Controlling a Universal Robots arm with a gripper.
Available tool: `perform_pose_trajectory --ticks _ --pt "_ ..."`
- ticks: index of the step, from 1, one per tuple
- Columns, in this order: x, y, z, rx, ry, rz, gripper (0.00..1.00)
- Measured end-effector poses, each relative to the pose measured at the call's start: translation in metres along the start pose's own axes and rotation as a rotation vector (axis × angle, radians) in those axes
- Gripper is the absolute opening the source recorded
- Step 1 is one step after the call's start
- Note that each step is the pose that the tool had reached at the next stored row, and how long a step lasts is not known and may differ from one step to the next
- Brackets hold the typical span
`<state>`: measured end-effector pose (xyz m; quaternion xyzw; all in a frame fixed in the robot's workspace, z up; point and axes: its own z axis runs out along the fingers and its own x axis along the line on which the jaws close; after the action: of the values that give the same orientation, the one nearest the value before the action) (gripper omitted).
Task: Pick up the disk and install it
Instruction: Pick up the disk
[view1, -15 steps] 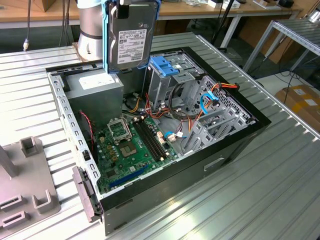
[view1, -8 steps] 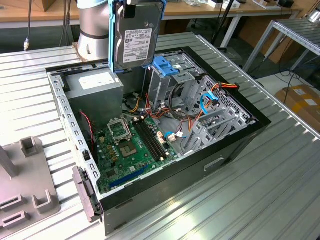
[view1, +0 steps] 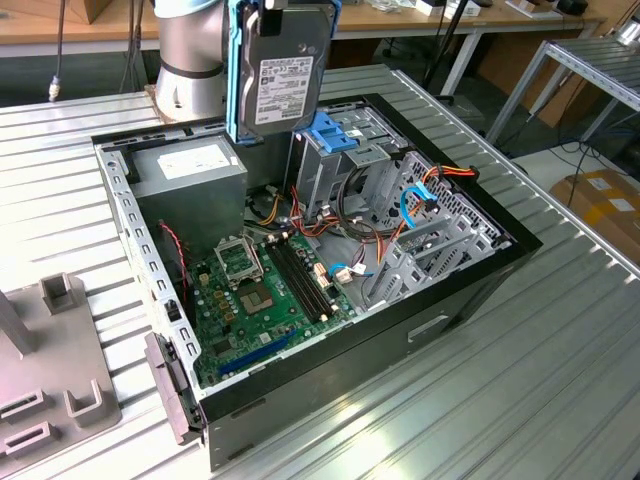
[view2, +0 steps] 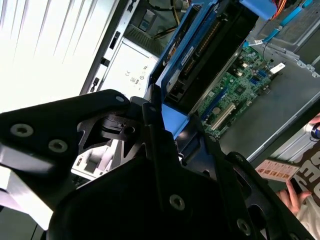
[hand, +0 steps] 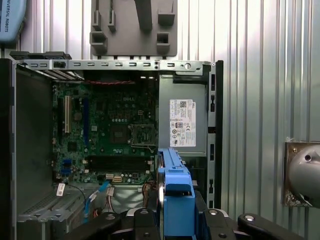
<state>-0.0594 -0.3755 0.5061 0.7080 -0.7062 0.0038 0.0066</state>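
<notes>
Disk (view1: 290, 75) in jaws over PC case (view1: 330, 395), top cut off.

Blue-framed disk (view2: 200, 55) between fingers (view2: 153, 111), over motherboard (view2: 241, 86)

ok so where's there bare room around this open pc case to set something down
Bare ribbed table lies to the exterior view's right of the case and along its near side, plus a strip between the case and the grey fixture. Inside is crowded: motherboard, power supply, drive cage and loose cables, with the disk held above by the gripper.
</notes>
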Motion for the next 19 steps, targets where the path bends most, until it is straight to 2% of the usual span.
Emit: perform_pose_trajectory --ticks 3,7,8,13,16,19 --pt "0.0 -0.0071 0.0 0.0 0.0 0.0 0.36" --pt "0.0 -0.0224 -0.0001 0.0 0.0 0.0 0.36" --pt "0.0 -0.0247 -0.0001 0.0 -0.0001 0.0 0.36" --pt "0.0 -0.0266 -0.0001 0.0001 -0.0001 0.0 0.36" --pt "0.0 -0.0339 -0.0001 0.0 0.0 0.0 0.36" --pt "0.0 -0.0444 -0.0002 0.0001 0.0 0.0 0.36"
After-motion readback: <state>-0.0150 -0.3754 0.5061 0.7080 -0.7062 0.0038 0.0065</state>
